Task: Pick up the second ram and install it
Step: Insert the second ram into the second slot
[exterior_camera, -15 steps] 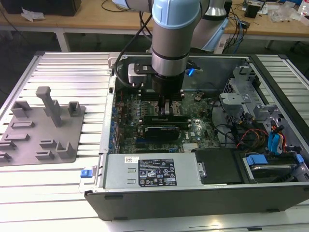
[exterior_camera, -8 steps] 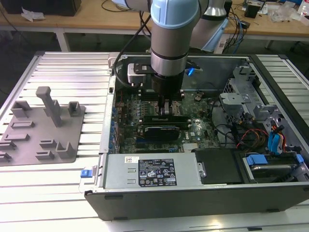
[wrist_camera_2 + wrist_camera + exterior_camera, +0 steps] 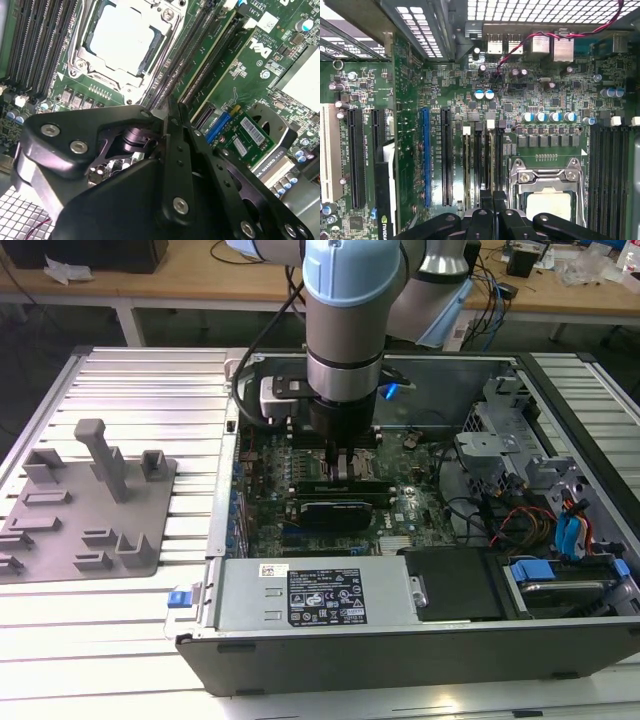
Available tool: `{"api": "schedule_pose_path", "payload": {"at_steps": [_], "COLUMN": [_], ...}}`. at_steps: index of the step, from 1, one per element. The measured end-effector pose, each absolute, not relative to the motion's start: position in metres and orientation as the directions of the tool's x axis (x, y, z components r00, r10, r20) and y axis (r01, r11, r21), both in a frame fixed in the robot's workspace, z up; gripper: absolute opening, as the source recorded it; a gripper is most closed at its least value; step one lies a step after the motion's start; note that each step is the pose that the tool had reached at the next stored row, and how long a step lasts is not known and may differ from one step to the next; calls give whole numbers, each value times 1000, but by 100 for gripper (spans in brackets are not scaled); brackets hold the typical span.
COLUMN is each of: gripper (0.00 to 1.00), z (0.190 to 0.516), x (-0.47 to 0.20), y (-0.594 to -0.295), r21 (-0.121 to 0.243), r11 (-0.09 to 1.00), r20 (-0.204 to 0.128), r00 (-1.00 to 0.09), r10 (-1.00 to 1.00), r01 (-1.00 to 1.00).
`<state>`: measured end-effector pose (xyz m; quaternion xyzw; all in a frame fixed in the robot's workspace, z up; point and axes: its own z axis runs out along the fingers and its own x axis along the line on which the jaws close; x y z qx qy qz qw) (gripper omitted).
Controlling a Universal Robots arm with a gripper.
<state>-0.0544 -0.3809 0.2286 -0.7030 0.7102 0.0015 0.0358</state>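
My gripper (image 3: 340,462) reaches down into the open computer case (image 3: 300,652) and hangs low over the motherboard (image 3: 400,455). Its two black fingers are pressed together, shut, in both wrist views (image 3: 172,107) (image 3: 493,197). The tips sit right over the row of long black memory slots (image 3: 484,160) beside the silver-topped processor socket (image 3: 547,200) (image 3: 120,40). A thin edge runs along one slot under the tips. I cannot tell whether that edge is the second ram or whether the fingers touch it.
A grey holder tray (image 3: 85,505) lies on the slatted table at the exterior view's left. Inside the case are a black graphics card (image 3: 335,510), the power supply box (image 3: 315,595), drive bays (image 3: 560,540) with loose cables, and more memory slots (image 3: 612,175) past the socket.
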Motion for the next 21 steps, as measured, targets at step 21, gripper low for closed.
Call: {"api": "schedule_pose_path", "payload": {"at_steps": [21], "gripper": [16], "z": [248], "x": [-54], "y": [-381], "r21": [-24], "r11": [11], "r20": [-53], "r00": [-10], "r10": [-999], "r01": [-1000]}}
